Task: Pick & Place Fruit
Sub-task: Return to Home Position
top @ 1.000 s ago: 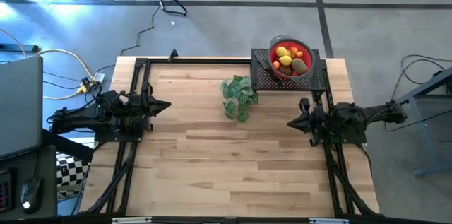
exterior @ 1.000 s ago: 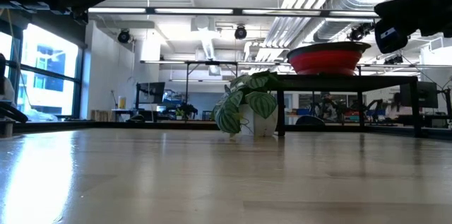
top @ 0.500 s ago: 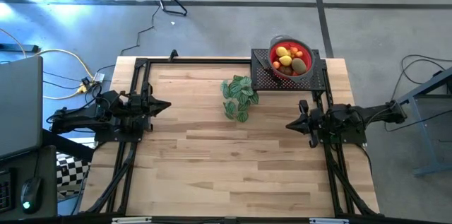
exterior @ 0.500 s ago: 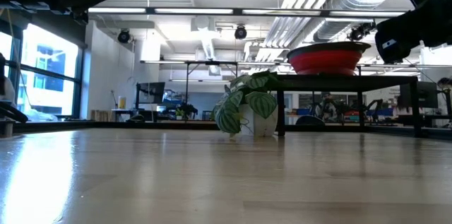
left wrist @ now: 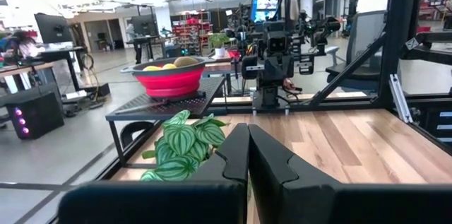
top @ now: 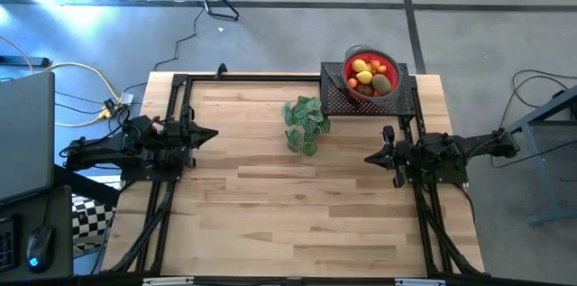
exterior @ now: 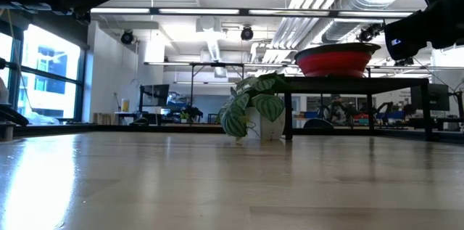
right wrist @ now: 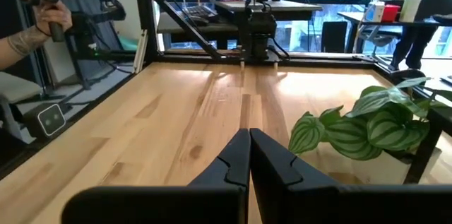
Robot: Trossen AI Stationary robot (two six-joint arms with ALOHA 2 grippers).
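A: Starting at the jaws. Left gripper [left wrist: 248,128]: we are seeing its two fingers pressing flat against each other, no gap, nothing between them.

B: We are logging the same for the right gripper [right wrist: 248,133]: fingers closed tip to tip, holding nothing.

A: Positions, from overhead. The left gripper is hanging over the left edge of the table [top: 270,205], pointing inward. The right gripper is hanging over the right edge, pointing back at it. The two are facing each other across the boards, well apart.

B: And the fruit [top: 369,73]?

A: We are finding all of it piled in the red bowl [top: 348,60] with the grey rim: yellow pieces on top, with red, orange and brown-green ones around them. The bowl is sitting on a black perforated stand [top: 335,98] at the far right corner of the table. The low view is showing the stand up on legs, above the boards.

B: We are noting that the right gripper is near that stand, on its near side, not touching it.

A: A leafy green plant [top: 305,124] is standing on the boards just beside the stand, toward the middle.

B: Beyond the table, the right wrist view is showing a person's hand [right wrist: 51,13] gripping a dark object.
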